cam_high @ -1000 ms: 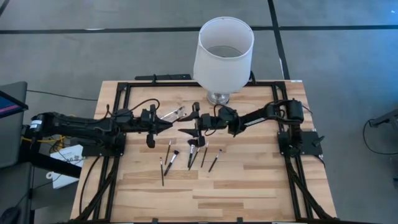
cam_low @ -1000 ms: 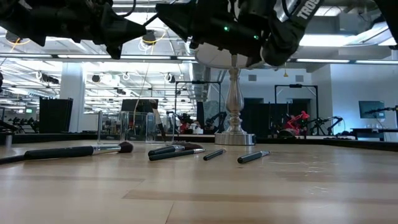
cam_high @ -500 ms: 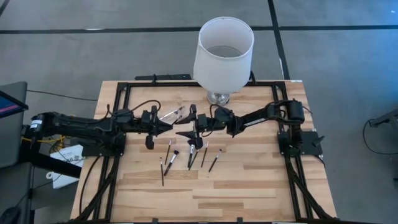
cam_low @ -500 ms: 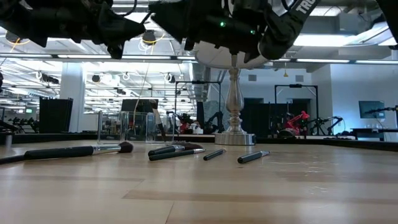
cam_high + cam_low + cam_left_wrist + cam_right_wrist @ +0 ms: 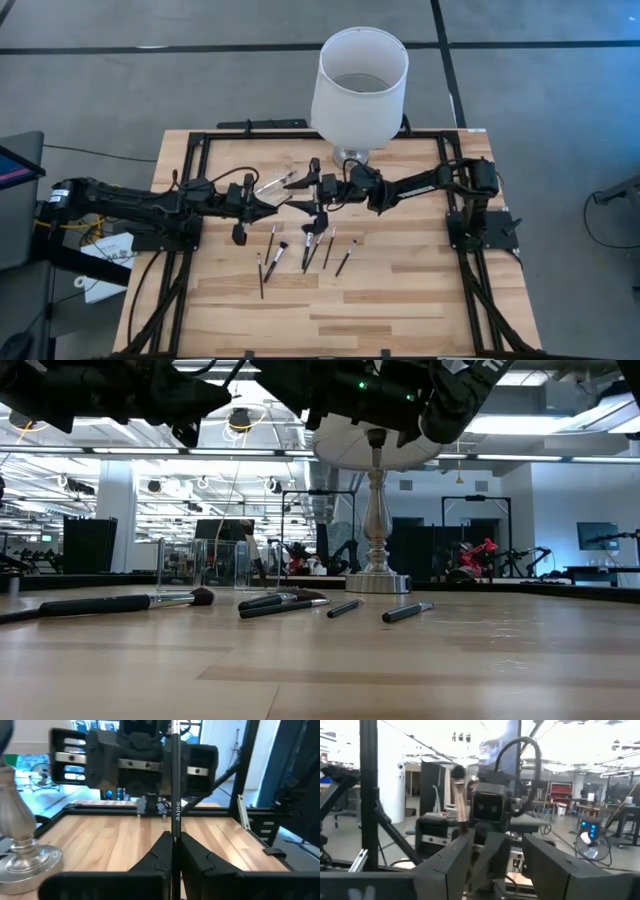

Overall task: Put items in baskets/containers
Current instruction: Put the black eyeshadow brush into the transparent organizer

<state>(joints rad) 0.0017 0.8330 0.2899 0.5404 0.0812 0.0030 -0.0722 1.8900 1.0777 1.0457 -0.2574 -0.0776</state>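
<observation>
My left gripper [image 5: 252, 200] is shut on one thin brush [image 5: 277, 184], which is raised above the table's middle and points at my right gripper [image 5: 306, 188]. The right gripper is open, with its fingers standing on either side of the brush's far end [image 5: 460, 800]; I cannot tell whether they touch it. Several more dark-handled brushes [image 5: 310, 245] lie flat on the wood in front of both grippers and also show in the low view [image 5: 280, 600]. A clear container stands just beyond the grippers. My left gripper pinches the brush's dark handle [image 5: 175, 827] between its two fingers [image 5: 159, 851]. The handle stands up across the fingers and sticks out past their tips toward the table's right. The brush is lifted clear of the table and tilts steeply upward.
A large white lampshade [image 5: 358, 80] on a silver base [image 5: 377, 575] stands at the table's far edge, just behind the grippers. A black frame [image 5: 200, 140] runs along the table's left, far and right sides. Bare wood [image 5: 400, 310] lies toward the near edge.
My right gripper has risen a little, ending in line with the held brush's tip. My left gripper has kept its hold on the brush and has hardly shifted. The brushes on the table have not moved.
</observation>
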